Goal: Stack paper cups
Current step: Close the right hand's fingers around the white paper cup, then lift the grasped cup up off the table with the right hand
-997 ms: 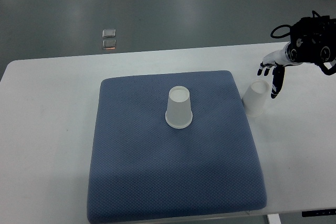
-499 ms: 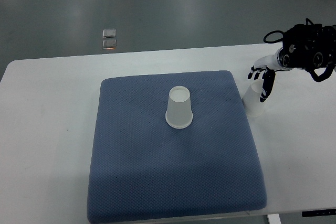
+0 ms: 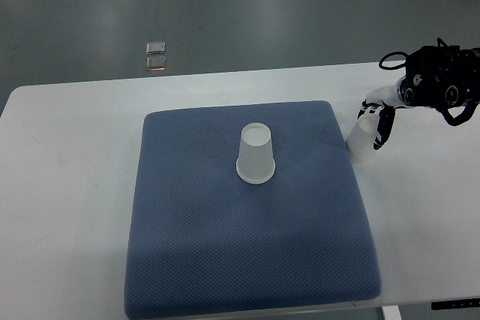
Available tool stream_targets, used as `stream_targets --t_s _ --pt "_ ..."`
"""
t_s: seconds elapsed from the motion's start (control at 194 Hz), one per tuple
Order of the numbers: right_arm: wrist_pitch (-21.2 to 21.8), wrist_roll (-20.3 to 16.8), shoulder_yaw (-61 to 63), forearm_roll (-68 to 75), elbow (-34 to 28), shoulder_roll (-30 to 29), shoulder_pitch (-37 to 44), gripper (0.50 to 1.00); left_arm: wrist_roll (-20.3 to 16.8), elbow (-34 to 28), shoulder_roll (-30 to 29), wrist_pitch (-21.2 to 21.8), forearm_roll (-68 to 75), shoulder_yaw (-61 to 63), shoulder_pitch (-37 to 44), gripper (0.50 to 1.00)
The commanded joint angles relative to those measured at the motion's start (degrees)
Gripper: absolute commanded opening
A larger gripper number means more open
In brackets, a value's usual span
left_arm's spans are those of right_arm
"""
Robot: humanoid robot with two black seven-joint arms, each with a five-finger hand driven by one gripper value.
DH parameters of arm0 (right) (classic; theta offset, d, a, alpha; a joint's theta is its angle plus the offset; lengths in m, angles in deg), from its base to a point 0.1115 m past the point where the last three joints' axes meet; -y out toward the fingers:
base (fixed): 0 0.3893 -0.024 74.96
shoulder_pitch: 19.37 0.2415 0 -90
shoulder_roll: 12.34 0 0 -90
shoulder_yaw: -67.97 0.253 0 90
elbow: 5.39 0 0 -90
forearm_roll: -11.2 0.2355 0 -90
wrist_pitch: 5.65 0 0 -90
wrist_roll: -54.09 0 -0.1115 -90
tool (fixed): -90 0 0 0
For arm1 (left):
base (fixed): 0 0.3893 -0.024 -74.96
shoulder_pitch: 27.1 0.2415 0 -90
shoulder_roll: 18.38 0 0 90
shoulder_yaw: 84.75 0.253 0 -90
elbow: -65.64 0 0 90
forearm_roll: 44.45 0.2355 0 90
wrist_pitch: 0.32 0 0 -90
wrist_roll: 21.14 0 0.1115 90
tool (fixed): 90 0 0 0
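top view: the right arm enters from the right edge, and only its black wrist housing with cables and the white-and-black right hand (image 3: 375,119) show; the rest is cut off. the hand sits over the top of a white paper cup standing upside down on the white tabletop (image 3: 67,185), and it partly covers that cup's upper rim, so the far side of the contact is hard to make out. its dark fingers (image 3: 383,130) reach down along the right side of this outer paper cup (image 3: 362,144), with a thumb-side finger at the cup's upper left; whether they truly clamp the cup or only rest around it cannot be told. the cup stands just beside the right edge of a blue textured fabric pad (image 3: 247,245). a second white paper cup, also upside down (image 3: 255,154), stands near the pad's middle, well apart from the hand. neither cup's inside is visible. two small square glints lie on the grey floor (image 3: 156,56) beyond the tabletop, too small to identify.
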State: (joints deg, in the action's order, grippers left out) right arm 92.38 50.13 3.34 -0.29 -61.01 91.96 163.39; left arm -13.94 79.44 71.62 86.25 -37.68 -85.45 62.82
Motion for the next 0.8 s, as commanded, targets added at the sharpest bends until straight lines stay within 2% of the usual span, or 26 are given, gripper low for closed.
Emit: stream_targets --t_s 0.0,0.308,0.55,0.632,0.797 --pt "-0.04 0.0 -0.05 -0.02 0.5 -0.15 -0.13 0.803 0.01 0.0 0.0 0.0 0.0 0.0 0.0 1.0" --pt "-0.04 0.0 0.03 -0.11 0.68 -0.06 -0.04 0.782 0.01 0.0 0.0 0.0 0.0 0.0 0.0 1.0" --pt "0.49 0.09 0.03 0.07 0.59 0.03 0.58 0.705 -0.08 0.0 0.0 0.0 0.0 0.0 0.0 1.0" --pt "0.84 0.09 -0.05 0.07 -0.02 0.47 1.19 0.699 0.01 0.0 0.0 0.0 0.0 0.0 0.0 1.0" --pt "4.97 0.09 -0.85 -0.11 -2.48 1.87 7.43 0.699 0.01 0.0 0.0 0.0 0.0 0.0 0.0 1.0"
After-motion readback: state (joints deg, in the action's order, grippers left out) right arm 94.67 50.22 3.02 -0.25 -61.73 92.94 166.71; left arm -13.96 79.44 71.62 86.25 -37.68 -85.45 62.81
